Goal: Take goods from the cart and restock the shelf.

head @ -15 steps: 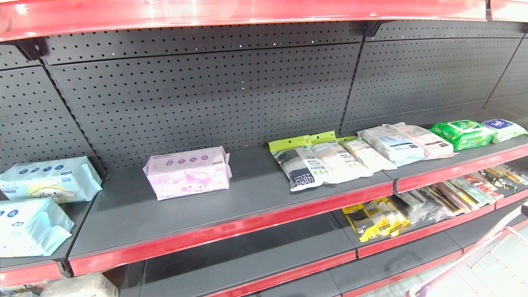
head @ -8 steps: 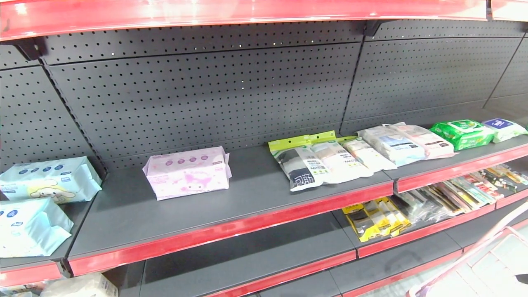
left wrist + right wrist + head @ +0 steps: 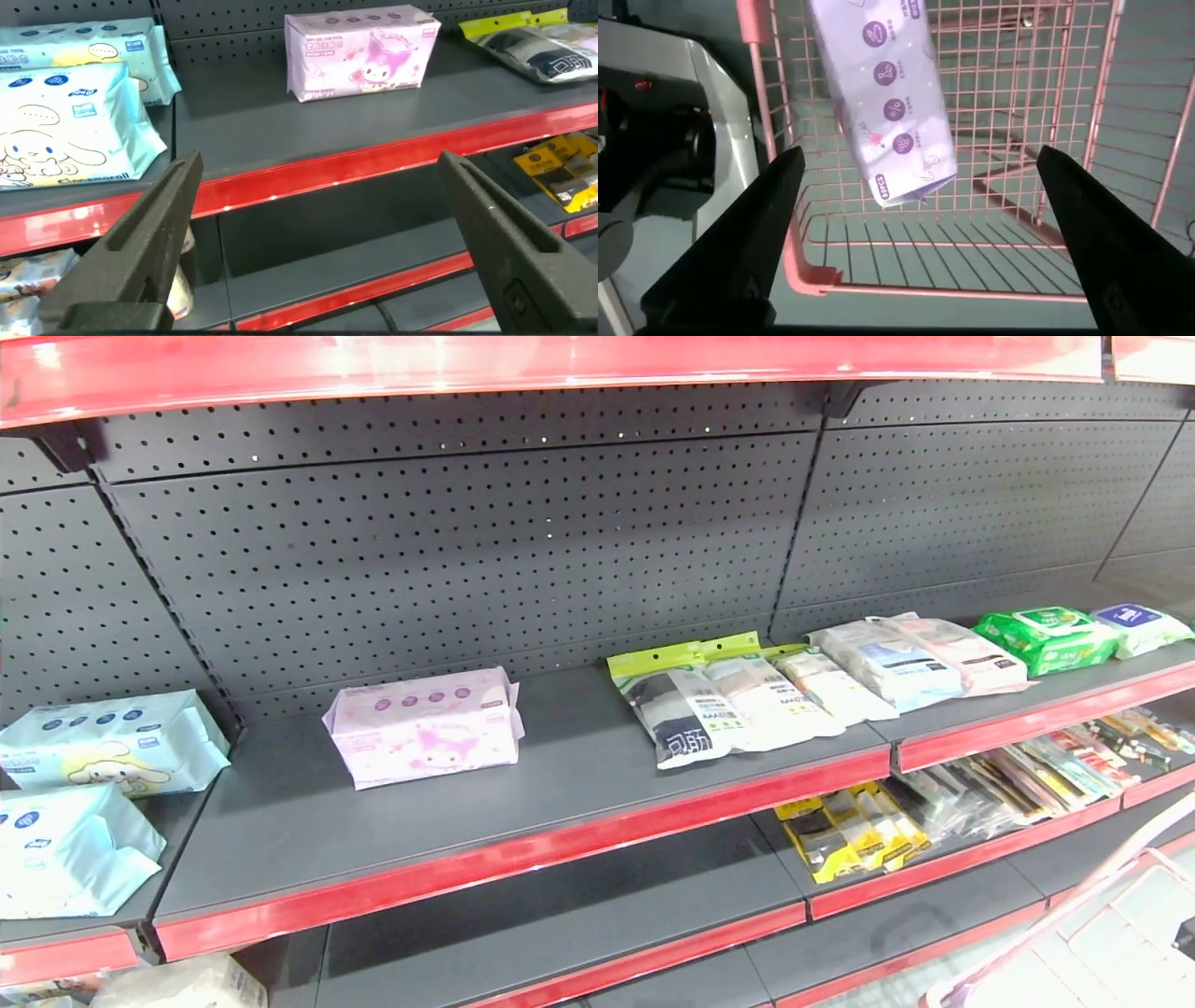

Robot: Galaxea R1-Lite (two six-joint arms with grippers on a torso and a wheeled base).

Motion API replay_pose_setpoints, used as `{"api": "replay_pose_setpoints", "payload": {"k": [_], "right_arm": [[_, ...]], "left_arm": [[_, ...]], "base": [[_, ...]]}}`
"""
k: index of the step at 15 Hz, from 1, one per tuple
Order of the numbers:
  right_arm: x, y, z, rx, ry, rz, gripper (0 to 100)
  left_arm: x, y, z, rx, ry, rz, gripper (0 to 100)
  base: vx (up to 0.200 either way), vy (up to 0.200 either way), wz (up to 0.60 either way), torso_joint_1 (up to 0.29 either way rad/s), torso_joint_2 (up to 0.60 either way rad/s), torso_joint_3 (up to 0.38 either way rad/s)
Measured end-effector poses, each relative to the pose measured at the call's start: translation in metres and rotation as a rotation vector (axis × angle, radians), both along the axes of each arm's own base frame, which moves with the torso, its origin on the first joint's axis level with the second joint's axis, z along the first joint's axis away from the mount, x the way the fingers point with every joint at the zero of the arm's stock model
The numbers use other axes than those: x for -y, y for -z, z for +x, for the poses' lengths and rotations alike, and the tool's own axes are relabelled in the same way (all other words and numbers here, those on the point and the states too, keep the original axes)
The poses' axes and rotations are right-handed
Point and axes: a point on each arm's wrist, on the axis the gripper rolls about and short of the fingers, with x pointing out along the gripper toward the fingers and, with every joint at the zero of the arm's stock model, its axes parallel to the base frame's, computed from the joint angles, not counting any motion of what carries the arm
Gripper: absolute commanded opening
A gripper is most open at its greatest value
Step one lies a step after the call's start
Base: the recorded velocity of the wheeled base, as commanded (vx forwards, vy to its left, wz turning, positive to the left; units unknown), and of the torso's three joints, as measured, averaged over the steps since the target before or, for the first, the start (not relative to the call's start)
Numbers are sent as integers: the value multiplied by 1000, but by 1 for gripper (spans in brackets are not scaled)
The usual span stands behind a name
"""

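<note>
A purple-and-white tissue pack (image 3: pixel 887 103) lies in the pink wire cart (image 3: pixel 813 271), whose rim also shows at the head view's lower right (image 3: pixel 1074 915). My right gripper (image 3: pixel 920 154) hangs open above that pack, holding nothing. My left gripper (image 3: pixel 320 159) is open and empty in front of the shelf's red front edge (image 3: pixel 374 159). A pink tissue pack (image 3: pixel 425 726) lies on the grey middle shelf (image 3: pixel 523 859), with bare shelf around it.
Two light blue tissue packs (image 3: pixel 112 742) lie on the shelf's left bay. Green-topped bags (image 3: pixel 709 705), white packs (image 3: pixel 887 663) and green wipes (image 3: pixel 1046 637) line the right. Lower shelves hold yellow-carded goods (image 3: pixel 854 831). A red upper shelf (image 3: pixel 560 359) overhangs.
A dark part of my right arm at the head view's right edge has dropped from beside the lower shelf to over the cart. The shelf goods have not moved.
</note>
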Motion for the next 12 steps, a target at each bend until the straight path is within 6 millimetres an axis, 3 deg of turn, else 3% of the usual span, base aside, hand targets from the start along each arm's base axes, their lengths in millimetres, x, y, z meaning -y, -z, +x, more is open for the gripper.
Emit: {"api": "replay_pose_setpoints", "payload": {"k": [12], "right_arm": [[8,19,5,-22,-61,10,100]], "left_arm": [[0,0,0,0,0,0,100]], "base": [[0,0,0,-13,31,14]]}}
